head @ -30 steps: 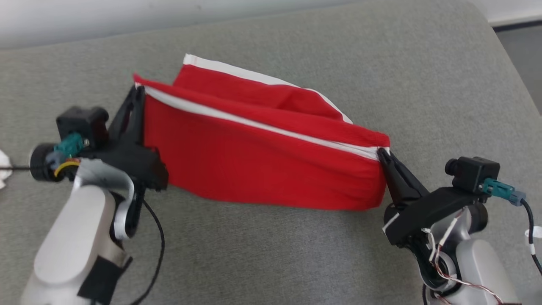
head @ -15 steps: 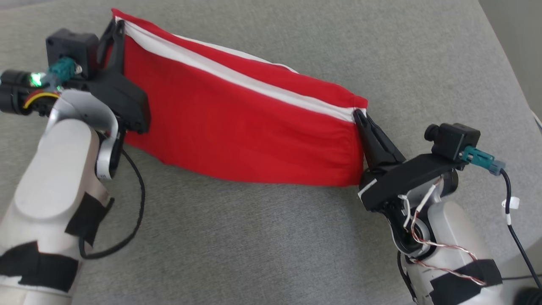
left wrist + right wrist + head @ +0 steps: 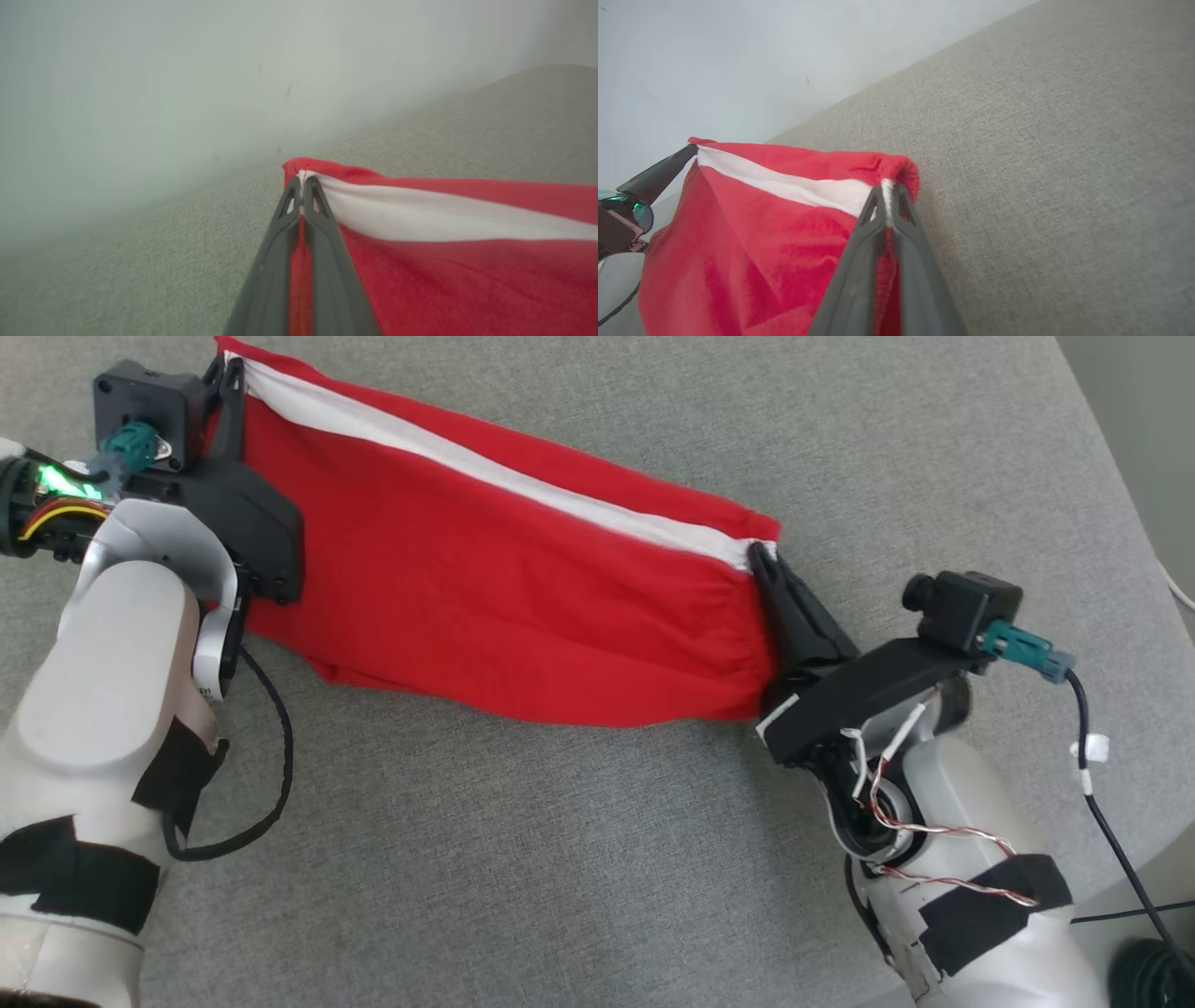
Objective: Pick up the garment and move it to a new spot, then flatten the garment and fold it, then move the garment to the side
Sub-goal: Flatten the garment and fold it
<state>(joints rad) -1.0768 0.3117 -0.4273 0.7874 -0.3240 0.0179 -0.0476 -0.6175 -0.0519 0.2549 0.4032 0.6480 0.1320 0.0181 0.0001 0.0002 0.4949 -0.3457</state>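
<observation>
My left gripper point(image 3: 227, 378) and right gripper point(image 3: 761, 558) each pinch a top corner of the garment point(image 3: 485, 579), which is stretched between them over the grey cushion point(image 3: 560, 859). Red cloth, white band along top edge, lower part wrinkled.

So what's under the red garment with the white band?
Grey woven surface shows around the red garment with the white band; whatever lies directly beneath the cloth is covered.

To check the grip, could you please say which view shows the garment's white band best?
The head view: the white band runs whole from the left gripper to the right gripper. The left wrist view gives one pinched end, the right wrist view both.
</observation>
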